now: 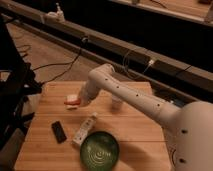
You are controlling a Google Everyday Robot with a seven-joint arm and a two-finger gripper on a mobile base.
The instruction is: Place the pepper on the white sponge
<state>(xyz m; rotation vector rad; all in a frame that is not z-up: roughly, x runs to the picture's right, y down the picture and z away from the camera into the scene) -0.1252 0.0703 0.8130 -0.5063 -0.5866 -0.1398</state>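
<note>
Gripper (pixel 76 101) at the white sponge (pixel 71 96) on the wooden table (pixel 137 127), pepper (pixel 71 103) apparently in the air above the sponge; bottle (pixel 85 129), black device (pixel 59 131) and green bowl (pixel 100 150) lie nearer the camera
</note>
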